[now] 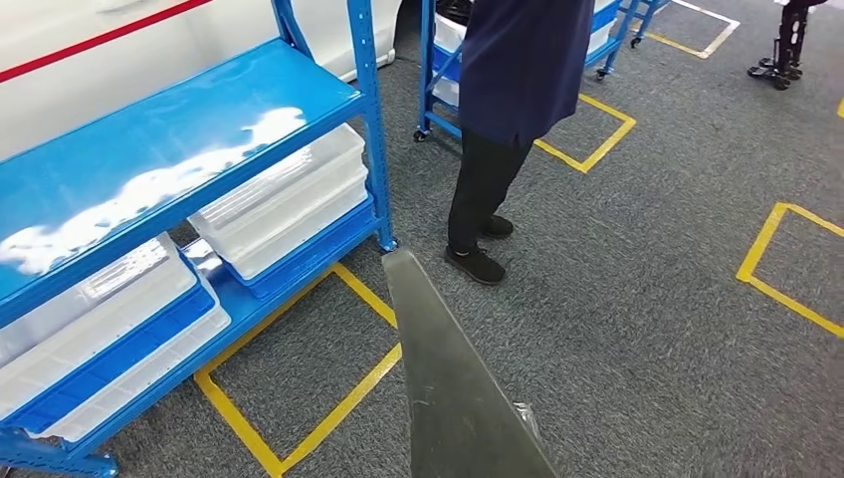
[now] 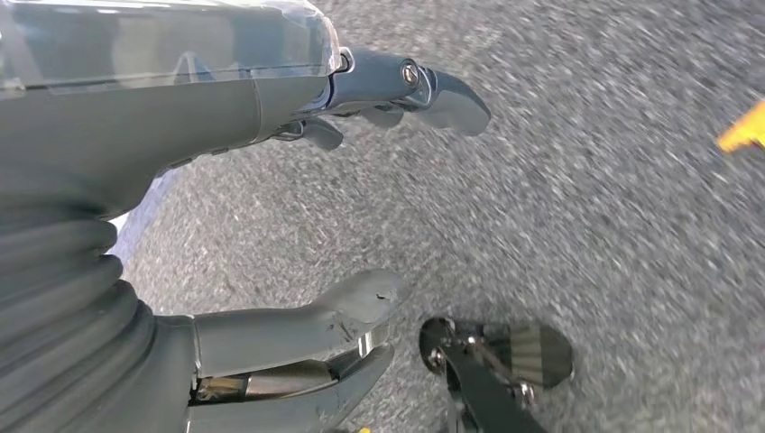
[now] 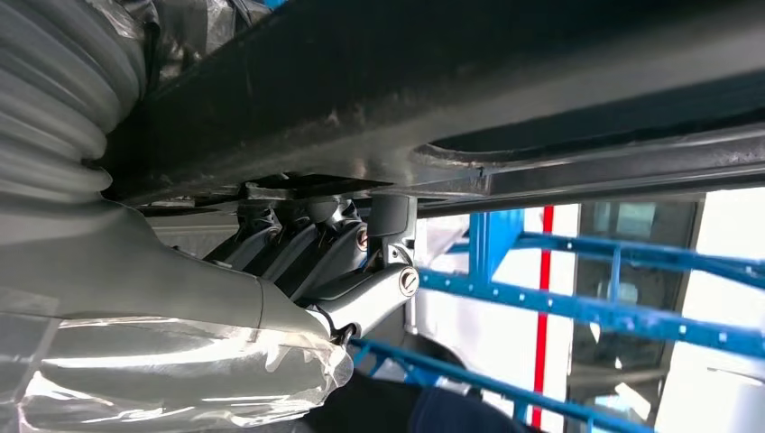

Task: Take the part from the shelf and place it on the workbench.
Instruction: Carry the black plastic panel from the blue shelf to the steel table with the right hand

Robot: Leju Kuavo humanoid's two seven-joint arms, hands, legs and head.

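Observation:
The part (image 1: 438, 368) is a long, flat grey metal piece that rises from the bottom edge of the head view, its tip pointing toward the blue shelf's corner post. In the right wrist view it is a dark bar (image 3: 451, 99), and my right hand (image 3: 316, 262) grips it from beneath with the fingers curled against it. My left hand (image 2: 225, 108) hangs over grey carpet, thumb and fingers spread apart, holding nothing.
The blue shelf (image 1: 179, 129) stands at the left with white bins (image 1: 289, 199) on its lower level. A person (image 1: 518, 90) in dark clothes stands just ahead by a second blue rack (image 1: 428, 70). Yellow tape squares (image 1: 328, 408) mark the carpet.

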